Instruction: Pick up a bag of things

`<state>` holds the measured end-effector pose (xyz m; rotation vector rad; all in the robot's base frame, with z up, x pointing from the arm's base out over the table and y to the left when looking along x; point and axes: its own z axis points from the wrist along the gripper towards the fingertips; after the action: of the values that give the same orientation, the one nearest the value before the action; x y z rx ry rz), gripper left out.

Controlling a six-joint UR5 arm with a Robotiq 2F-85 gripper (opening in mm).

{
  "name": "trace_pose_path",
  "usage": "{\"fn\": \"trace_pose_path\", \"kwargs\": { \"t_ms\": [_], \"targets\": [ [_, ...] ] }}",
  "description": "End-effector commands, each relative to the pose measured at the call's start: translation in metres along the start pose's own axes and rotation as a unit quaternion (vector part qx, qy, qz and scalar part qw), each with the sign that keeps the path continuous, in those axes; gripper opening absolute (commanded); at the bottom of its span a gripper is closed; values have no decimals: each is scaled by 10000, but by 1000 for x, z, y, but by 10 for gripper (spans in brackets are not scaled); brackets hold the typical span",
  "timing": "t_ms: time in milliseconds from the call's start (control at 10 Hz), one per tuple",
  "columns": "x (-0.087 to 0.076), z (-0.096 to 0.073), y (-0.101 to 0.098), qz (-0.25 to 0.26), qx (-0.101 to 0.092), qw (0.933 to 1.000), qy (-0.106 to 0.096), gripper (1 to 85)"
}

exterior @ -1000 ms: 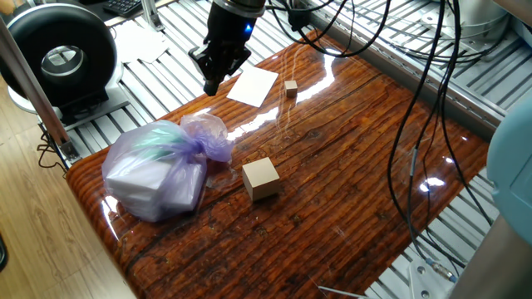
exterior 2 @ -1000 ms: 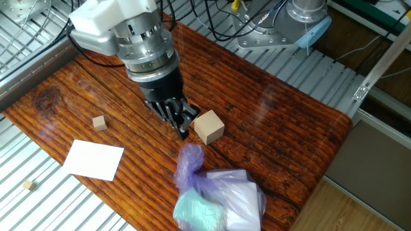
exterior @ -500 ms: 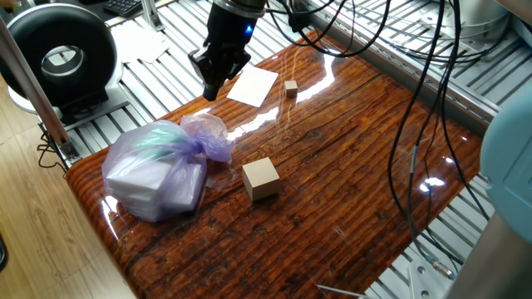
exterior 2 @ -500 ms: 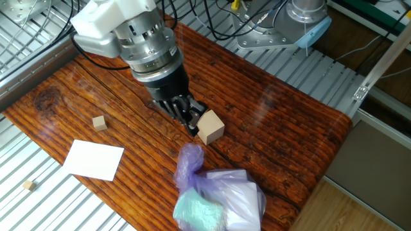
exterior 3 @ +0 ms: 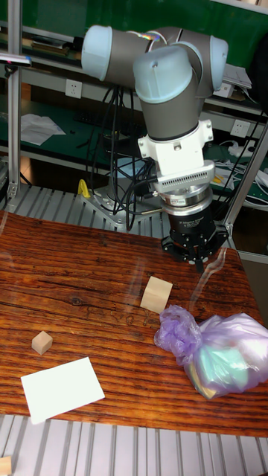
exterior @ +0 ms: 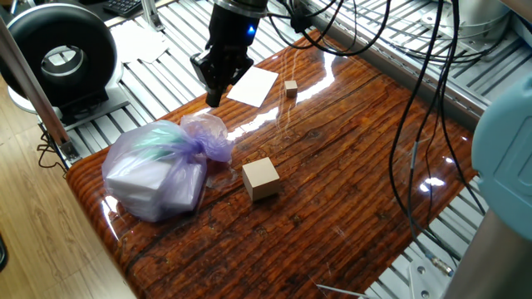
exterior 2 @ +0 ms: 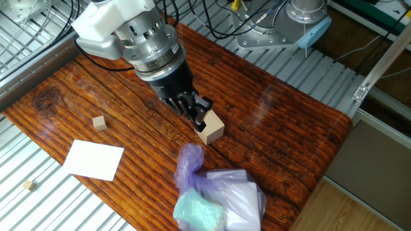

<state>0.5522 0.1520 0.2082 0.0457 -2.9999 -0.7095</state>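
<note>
My black fingers point(exterior: 215, 93) hang above the glossy wooden worktop point(exterior: 349, 183). Below them lies the bulging pale-purple plastic bag point(exterior: 162, 169). A tan wooden cube point(exterior: 261, 178) sits just beside it.

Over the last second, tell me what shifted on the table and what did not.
Only the gripper moved: it slid sideways above the table, toward the bag's side, holding nothing. The bag of things, the large wooden cube, the small cube and the white paper sheet lie as before.
</note>
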Motion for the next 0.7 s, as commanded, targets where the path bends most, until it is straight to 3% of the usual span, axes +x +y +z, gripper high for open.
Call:
{"fn": "trace_pose_path", "kwargs": {
  "t_ms": [0,400,600],
  "targets": [
    [6,-8,-1,60,-18,9999,97,13],
    [3,-6,0,4,-48,10000,59,13],
    [3,-2,-8,44,181,9998,100,13]
  ]
}}
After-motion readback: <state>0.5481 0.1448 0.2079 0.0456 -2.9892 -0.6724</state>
